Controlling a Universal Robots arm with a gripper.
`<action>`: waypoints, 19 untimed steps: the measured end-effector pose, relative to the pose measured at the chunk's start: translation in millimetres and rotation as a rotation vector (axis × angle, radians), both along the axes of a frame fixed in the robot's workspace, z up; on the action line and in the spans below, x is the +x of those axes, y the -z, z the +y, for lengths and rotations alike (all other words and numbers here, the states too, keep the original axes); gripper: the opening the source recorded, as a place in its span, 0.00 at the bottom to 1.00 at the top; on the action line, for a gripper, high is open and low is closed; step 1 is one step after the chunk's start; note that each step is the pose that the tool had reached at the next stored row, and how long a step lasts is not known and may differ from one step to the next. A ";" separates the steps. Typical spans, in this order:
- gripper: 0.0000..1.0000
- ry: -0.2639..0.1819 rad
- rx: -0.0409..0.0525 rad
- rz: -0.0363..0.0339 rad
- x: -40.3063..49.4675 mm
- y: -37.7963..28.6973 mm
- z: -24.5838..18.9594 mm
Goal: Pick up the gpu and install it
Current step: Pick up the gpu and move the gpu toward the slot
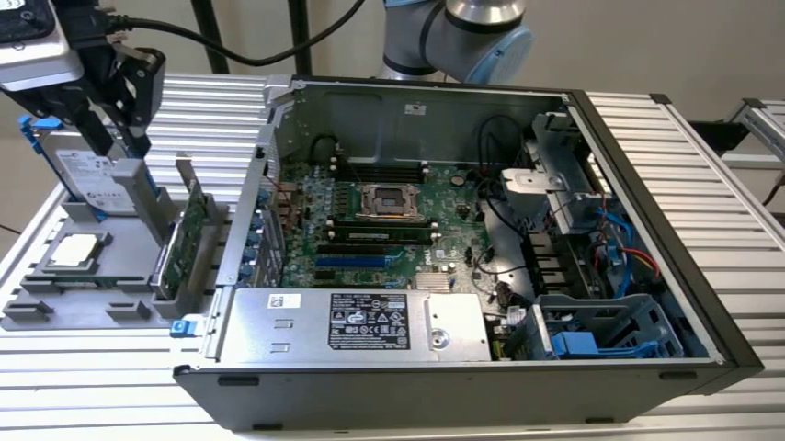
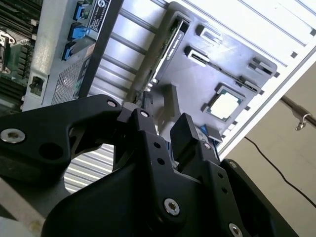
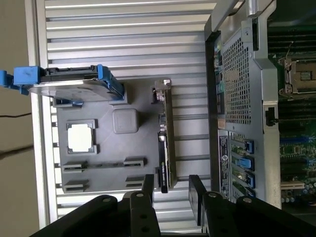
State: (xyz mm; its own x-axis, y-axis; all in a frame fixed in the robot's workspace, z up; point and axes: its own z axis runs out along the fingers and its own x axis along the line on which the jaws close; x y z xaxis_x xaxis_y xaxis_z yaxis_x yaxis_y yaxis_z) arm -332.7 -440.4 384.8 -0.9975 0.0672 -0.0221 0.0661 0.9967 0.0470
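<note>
- Progress check: nothing is picked up; the gpu (image 1: pixel 184 241) stands on its edge in the grey holder tray (image 1: pixel 73 308), outside the computer case (image 1: pixel 429 390)
- No card stands in the expansion slots of the motherboard (image 1: pixel 368 230), so as I read it both the grasp and the install are left to do
- Gripper (image 1: pixel 119 138) hangs above the tray, jaws apart and holding nothing
- Look at the first wrist view: the gripper (image 3: pixel 173 185) shows two black fingers (image 3: pixel 148 190) with a clear gap, and the thin edge of the gpu (image 3: pixel 166 133) runs in line with that gap, its near end closer to one finger than the other
- From the exterior view the card sits below the jaws and off to one side, apart from them, no contact
- Second wrist view agrees: past the open gripper (image 2: pixel 163 123), the gpu (image 2: pixel 170 42) lies edge-on, beyond the jaws, along the side of the tray nearest the case
- Closer to the jaws in the exterior view is the hard drive (image 1: pixel 105 179), upright just behind them; the small square chip (image 1: pixel 76 250) lies flat, lower down in the tray
</note>
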 end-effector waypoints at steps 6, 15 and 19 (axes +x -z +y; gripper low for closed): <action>1.00 -0.001 -0.0004 0.0000 0.0 1.4 0.0; 1.00 -0.004 -0.0007 0.0000 0.6 4.5 0.0; 1.00 -0.005 -0.0005 -0.0001 0.8 6.4 0.0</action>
